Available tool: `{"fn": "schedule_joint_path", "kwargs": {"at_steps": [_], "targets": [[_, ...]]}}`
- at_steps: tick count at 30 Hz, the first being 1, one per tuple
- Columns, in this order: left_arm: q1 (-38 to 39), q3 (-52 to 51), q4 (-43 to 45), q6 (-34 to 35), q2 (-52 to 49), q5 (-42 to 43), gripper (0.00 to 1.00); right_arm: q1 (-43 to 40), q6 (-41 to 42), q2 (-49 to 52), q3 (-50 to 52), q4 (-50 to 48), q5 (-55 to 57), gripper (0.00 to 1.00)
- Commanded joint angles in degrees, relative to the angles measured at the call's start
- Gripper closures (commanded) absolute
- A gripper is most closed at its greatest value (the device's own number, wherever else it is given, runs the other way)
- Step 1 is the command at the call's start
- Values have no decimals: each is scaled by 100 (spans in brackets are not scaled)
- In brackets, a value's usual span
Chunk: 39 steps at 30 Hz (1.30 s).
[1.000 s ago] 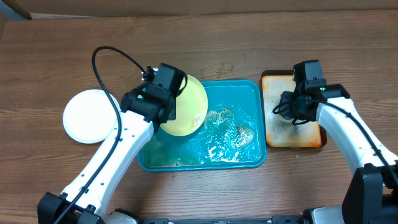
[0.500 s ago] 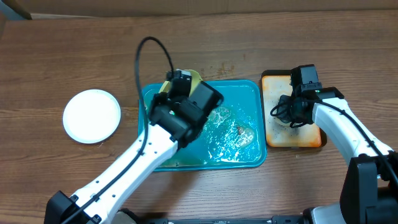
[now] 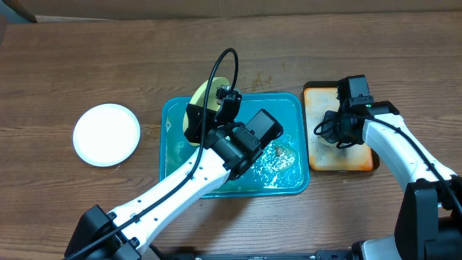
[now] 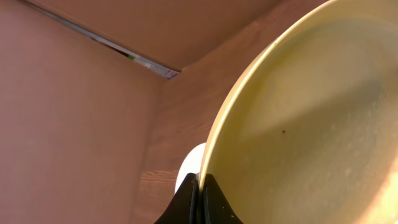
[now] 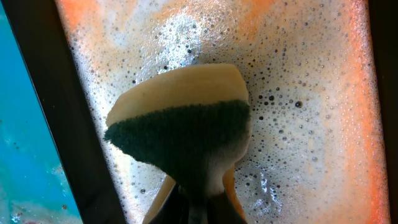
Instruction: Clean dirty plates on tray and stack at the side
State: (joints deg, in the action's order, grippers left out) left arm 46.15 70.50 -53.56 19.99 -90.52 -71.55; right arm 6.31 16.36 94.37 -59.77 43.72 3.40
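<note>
Left hand (image 4: 200, 186) clamped on rim of pale yellow-green plate (image 4: 311, 118); plate is tilted on edge over far-left corner of teal tray (image 3: 294, 108). Right hand (image 5: 198, 202) clamped on sponge (image 5: 180, 124), over foam in black tray (image 5: 323, 74). White plate (image 3: 106, 134) flat on bench (image 3: 65, 65), left of teal tray, well apart

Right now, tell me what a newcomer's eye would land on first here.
The pale yellow-green plate stands out, pinched by its rim in the left hand and tilted above the teal tray of soapy water. Next, the right hand holds a green-faced sponge in the foam of the black tray. A white plate lies alone at the table's left.
</note>
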Motion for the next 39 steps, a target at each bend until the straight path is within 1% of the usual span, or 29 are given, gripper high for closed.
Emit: {"fn": "schedule_joint_path", "kwargs": {"at_steps": [1, 4, 7, 9, 13, 14, 15, 16, 18, 19, 24, 28, 32, 35, 39], "targets": [[44, 87, 31, -28, -37, -358, 96, -28, -221, 11, 20, -20, 61, 96], [42, 87, 26, -31, -37, -256, 96, -28, -647, 33, 20, -55, 39, 96], [42, 87, 26, -28, -37, 140, 96, -28, -1012, 146, 20, -70, 37, 96], [44, 87, 24, -26, -37, 343, 96, -28, -1088, 354, 20, -111, -52, 96], [42, 87, 2, -28, -37, 343, 96, -28, -1084, 949, 20, -223, -612, 96], [42, 87, -20, -26, -37, 345, 96, -28, -1082, 1080, 20, -256, -730, 94], [42, 87, -37, -28, -37, 345, 96, -28, -1082, 1182, 20, -264, -811, 90], [42, 87, -46, -28, -37, 345, 96, -28, -1082, 1285, 20, -273, -852, 89], [42, 87, -66, -28, -37, 343, 96, -28, -1054, 1379, 17, -258, -868, 91], [42, 87, -72, -31, -37, 345, 96, -28, -1038, 1379, 17, -249, -872, 96], [42, 87, -107, -28, -37, 365, 96, -83, -1043, 1346, -404, 297, -861, 96], [42, 87, -175, -26, -37, 372, 96, -234, -1038, 1239, -1174, 905, -863, 96], [37, 87, -195, -24, -37, 413, 96, -369, -1019, 1150, -1716, 1362, -866, 96], [37, 87, -195, 0, -37, 424, 96, -457, -1025, 1150, -1779, 1519, -861, 96], [37, 87, -192, 31, -37, 562, 96, -544, -1023, 1150, -1506, 1438, -846, 95]]}}
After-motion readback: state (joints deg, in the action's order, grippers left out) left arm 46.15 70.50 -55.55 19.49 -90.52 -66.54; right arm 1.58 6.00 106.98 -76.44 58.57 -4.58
